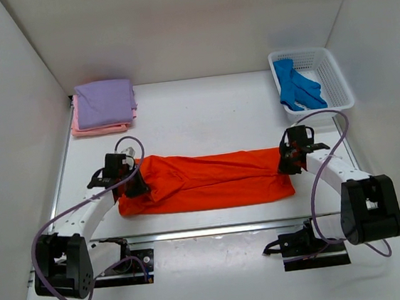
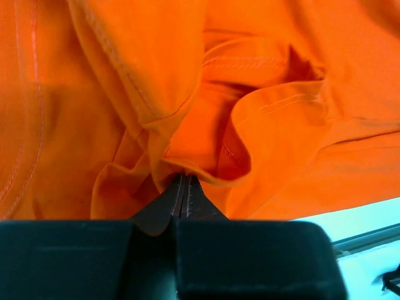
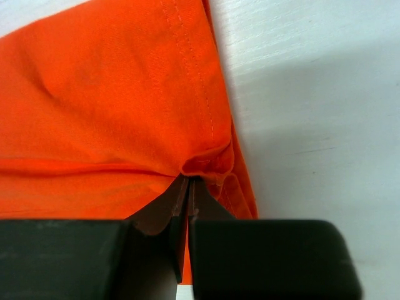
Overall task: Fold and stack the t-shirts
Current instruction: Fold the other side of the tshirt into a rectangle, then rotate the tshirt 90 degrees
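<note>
Orange-red t-shirt (image 1: 203,182) lies flat on bench (image 1: 203,114), near-centre, as a folded strip. Its long axis runs L–R, betw. the two sets of jaws.

We find each end right at a grip:
- **L end:** left jaws pressed together on a bunched fold. Wrist view shows cloth nipped at the tips.
- **R end:** right jaws likewise pinching the hem, twd the far corner.

Neither side is nearer overall; each has its own end.

Our judgement: the next fold depends on both ends travelling together across the short axis, else the strip skews.

Containers: white mesh basket (image 1: 337,78), far R corner, holds one blue t-shirt (image 1: 297,88), crumpled.

Far L: lavender t-shirt (image 1: 104,103) folded atop pink t-shirt (image 1: 83,129), well apart from the orange-red one.
</note>
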`<state>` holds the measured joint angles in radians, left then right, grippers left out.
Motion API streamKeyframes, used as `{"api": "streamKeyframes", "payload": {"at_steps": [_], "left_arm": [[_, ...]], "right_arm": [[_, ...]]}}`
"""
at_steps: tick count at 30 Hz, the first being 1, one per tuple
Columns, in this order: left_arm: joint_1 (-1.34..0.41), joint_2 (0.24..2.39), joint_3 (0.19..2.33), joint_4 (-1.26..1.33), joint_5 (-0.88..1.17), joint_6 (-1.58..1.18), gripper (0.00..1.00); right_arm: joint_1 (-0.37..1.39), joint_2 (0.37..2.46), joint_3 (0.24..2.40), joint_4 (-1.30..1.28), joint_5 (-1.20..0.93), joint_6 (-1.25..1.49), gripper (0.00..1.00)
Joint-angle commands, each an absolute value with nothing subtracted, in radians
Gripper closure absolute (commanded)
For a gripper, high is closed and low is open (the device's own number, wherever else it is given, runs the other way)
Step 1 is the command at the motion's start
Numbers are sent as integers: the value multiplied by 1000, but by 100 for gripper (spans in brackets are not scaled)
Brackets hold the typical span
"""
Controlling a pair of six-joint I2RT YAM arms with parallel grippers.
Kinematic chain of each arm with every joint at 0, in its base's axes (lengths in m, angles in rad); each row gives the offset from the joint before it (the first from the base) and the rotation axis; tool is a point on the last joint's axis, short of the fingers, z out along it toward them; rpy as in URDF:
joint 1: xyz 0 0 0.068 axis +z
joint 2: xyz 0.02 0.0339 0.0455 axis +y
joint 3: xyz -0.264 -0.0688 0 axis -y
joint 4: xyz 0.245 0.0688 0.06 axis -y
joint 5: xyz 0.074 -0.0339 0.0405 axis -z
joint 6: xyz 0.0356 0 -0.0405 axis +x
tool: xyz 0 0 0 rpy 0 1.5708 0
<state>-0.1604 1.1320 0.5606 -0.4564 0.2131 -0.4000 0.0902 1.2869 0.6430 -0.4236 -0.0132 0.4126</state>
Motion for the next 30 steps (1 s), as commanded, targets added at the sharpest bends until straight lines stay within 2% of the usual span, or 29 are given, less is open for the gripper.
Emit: {"api": "streamKeyframes", "payload": {"at_steps": [1,2,3,4,5,7,11,12,13,16,18,19,20,22,23,24,25,26,28,30], "left_arm": [[-153,1130,587,-508,186,-364,93],[-152,1121,595,-512,205,-364,87],[-152,1100,598,-517,204,-370,70],[-147,1088,609,-518,215,-374,62],[-159,1068,632,-528,221,-386,63],[-173,1060,691,-587,235,-390,50],[-216,1066,828,-681,207,-379,31],[-228,1054,839,-696,206,-377,23],[-230,1043,838,-703,203,-382,2],[-241,1016,787,-683,198,-402,1],[-245,1012,705,-655,195,-428,1],[-268,1017,689,-622,193,-439,2],[-278,1020,648,-589,181,-454,1],[-305,1046,602,-531,164,-491,3],[-313,1061,594,-496,161,-495,10],[-324,1092,588,-482,152,-503,15],[-330,1135,581,-441,140,-500,32],[-324,1156,589,-405,137,-509,56],[-315,1268,626,-376,153,-508,67],[-314,1354,681,-347,141,-499,66]], "right_arm": [[104,1304,663,-422,-23,402,100],[106,1310,678,-442,-25,393,100],[113,1310,683,-448,-22,390,97],[115,1304,696,-474,-8,385,93],[130,1292,707,-477,-3,380,84],[152,1241,722,-486,41,367,70],[150,1178,764,-457,19,324,58],[137,1178,785,-448,8,299,56],[127,1189,793,-436,-24,276,54],[100,1285,865,-440,-93,230,54],[113,1352,926,-446,-110,209,58],[132,1408,939,-443,-106,195,70],[132,1425,957,-439,-123,186,75],[156,1511,991,-443,-123,189,95],[164,1552,997,-440,-135,190,100],[166,1565,1005,-443,-130,202,100],[170,1594,1008,-443,-126,209,100],[175,1611,999,-443,-124,221,100],[178,1624,993,-452,-117,239,100],[189,1626,976,-475,-78,271,100]]}}
